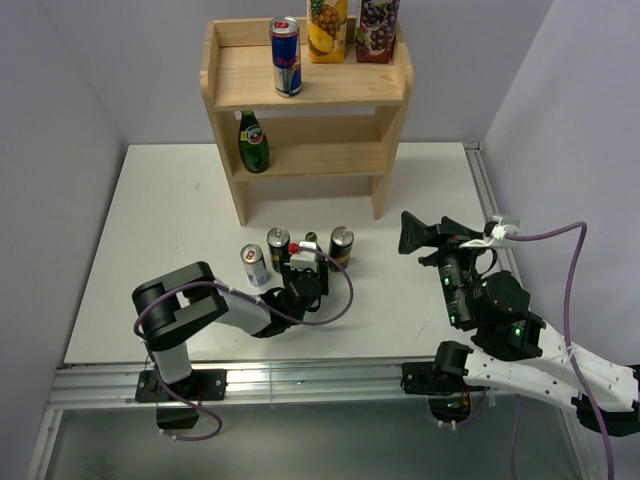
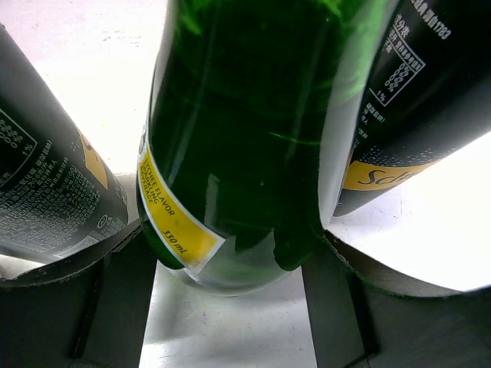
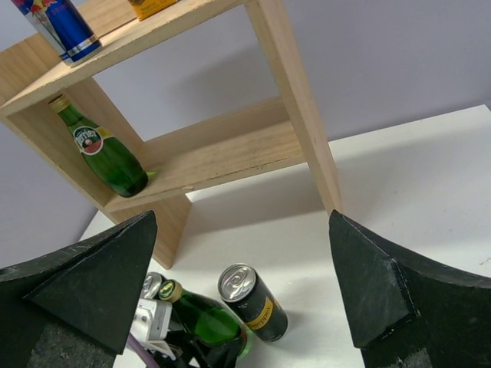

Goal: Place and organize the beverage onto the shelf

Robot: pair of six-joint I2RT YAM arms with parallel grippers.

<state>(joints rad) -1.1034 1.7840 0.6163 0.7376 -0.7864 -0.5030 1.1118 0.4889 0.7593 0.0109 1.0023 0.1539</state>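
On the left half of the desk (image 1: 150, 220), the left end effector (image 1: 310, 250) reaches forward into a small cluster of drinks. Leftmost in that cluster is a little silver can (image 1: 254, 265), then a dark can (image 1: 278, 243), then the green bottle (image 1: 311, 239), then a second dark can (image 1: 341, 243). The bottle stands upright with its long axis vertical and its cap up. It sits directly between this end effector's fingers (image 2: 115, 307), low on the body near the base. In the left wrist view the glass fills the gap. Both fingers lie against its sides with no daylight showing, so I judge the end effector clamped on the bottle. The two dark cans stand just beside it, one on each flank, and crowd the fingers.

The shelf (image 1: 320, 160) lies straight ahead of the bottle, farther from the arm bases. Its lower tier is open to the right of another green bottle (image 1: 253, 143) that stands there. The top board carries a blue can (image 1: 286, 55) and two juice cartons (image 1: 350, 28). The coming move looks like a lift clear of the neighbouring cans, then a carry forward to a tier, and the left arm is plainly the nearer one.

The right end effector (image 1: 405, 232) hangs well apart to the right. Its fingers are spread wide and hold nothing, and it faces toward the shelf and the cluster.
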